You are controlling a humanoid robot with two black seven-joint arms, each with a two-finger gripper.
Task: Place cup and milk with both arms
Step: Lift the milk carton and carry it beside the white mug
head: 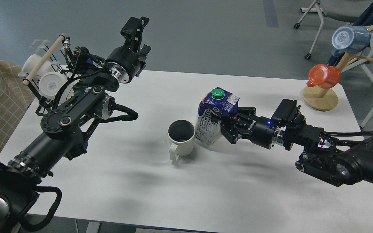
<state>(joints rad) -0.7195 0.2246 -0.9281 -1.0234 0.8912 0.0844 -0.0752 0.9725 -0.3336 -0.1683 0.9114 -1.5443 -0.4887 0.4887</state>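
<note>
The cup [181, 139], a white mug with a dark inside, stands upright at the middle of the white table [160, 194] with its handle toward me. The milk [213, 127], a blue and white carton with a green cap, stands slightly tilted just right of the cup, very close to it. My right gripper [229, 125] is shut on the carton's right side, reaching in from the right. My left gripper [138, 36] is raised over the table's far left edge, empty, with its fingers apart, far from the cup.
A black rack with smooth white mugs [50, 84] stands at the table's left edge. A wooden mug tree [321, 97] at the back right corner holds an orange cup [324, 76] and a blue cup [350, 39]. A chair [322, 13] stands beyond.
</note>
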